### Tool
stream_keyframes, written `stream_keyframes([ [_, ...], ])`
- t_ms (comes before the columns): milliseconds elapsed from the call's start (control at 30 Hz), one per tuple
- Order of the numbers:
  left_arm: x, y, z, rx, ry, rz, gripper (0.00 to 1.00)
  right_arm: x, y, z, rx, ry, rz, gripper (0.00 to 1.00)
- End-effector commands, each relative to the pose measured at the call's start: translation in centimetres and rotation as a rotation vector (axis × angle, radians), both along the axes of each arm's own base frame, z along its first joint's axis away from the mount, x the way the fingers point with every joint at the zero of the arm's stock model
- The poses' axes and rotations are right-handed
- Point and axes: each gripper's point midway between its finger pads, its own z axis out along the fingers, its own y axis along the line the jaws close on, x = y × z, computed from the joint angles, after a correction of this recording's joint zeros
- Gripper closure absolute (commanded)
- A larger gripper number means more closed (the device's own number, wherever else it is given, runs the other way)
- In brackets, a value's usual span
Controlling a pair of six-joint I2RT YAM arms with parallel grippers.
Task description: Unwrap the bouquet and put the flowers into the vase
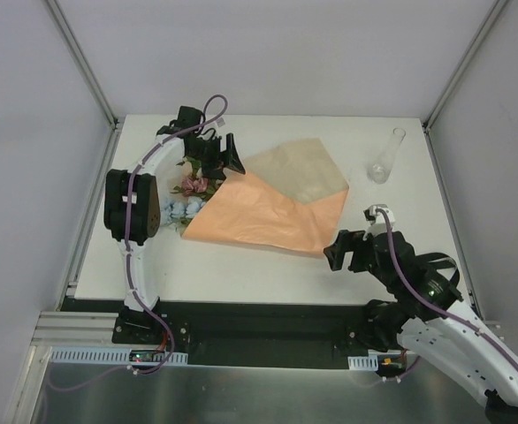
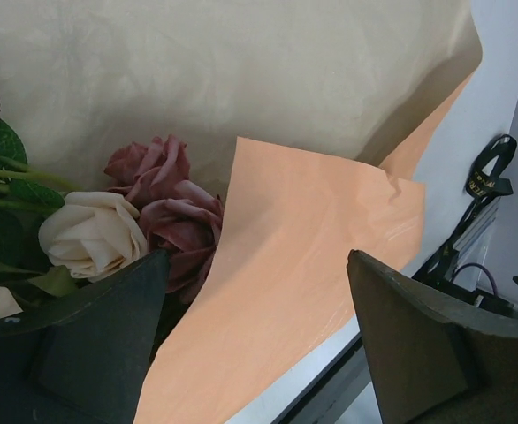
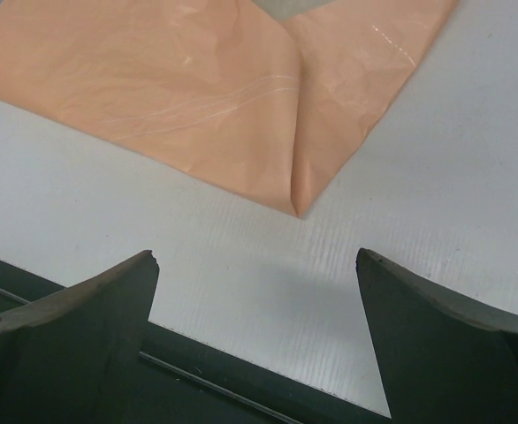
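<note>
The bouquet's peach-orange paper [image 1: 268, 212] lies spread flat mid-table, with its tan reverse [image 1: 299, 168] showing at the back. The flowers [image 1: 188, 190] lie at its left edge: dusty-pink roses [image 2: 166, 199], a cream rose [image 2: 91, 234] and pale blue blossoms [image 1: 178, 210]. My left gripper [image 1: 228, 159] hovers over them, open; in the left wrist view its jaws [image 2: 257, 256] straddle a raised orange paper fold [image 2: 303, 247] without touching it. The clear glass vase [image 1: 387, 157] stands at the back right. My right gripper [image 1: 343, 252] is open and empty, just short of the paper's near corner [image 3: 294, 208].
A black strap with gold lettering [image 2: 491, 172] is on my right arm. The table's front edge [image 3: 241, 353] and a dark rail run just below the right fingers. White walls enclose the table on three sides.
</note>
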Motion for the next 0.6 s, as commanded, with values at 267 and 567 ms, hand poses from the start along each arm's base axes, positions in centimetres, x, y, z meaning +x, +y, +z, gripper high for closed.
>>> stream_keyframes([
  [267, -5.3, -3.1, 3.3, -0.024, 0.023, -0.097, 0.28, -1.0, -2.8, 0.3, -0.007, -0.057, -0.065, 0.03],
  [567, -9.8, -3.4, 7.3, -0.092, -0.031, -0.149, 0.25, -0.5, -1.7, -0.4, -0.010, -0.017, -0.050, 0.03],
])
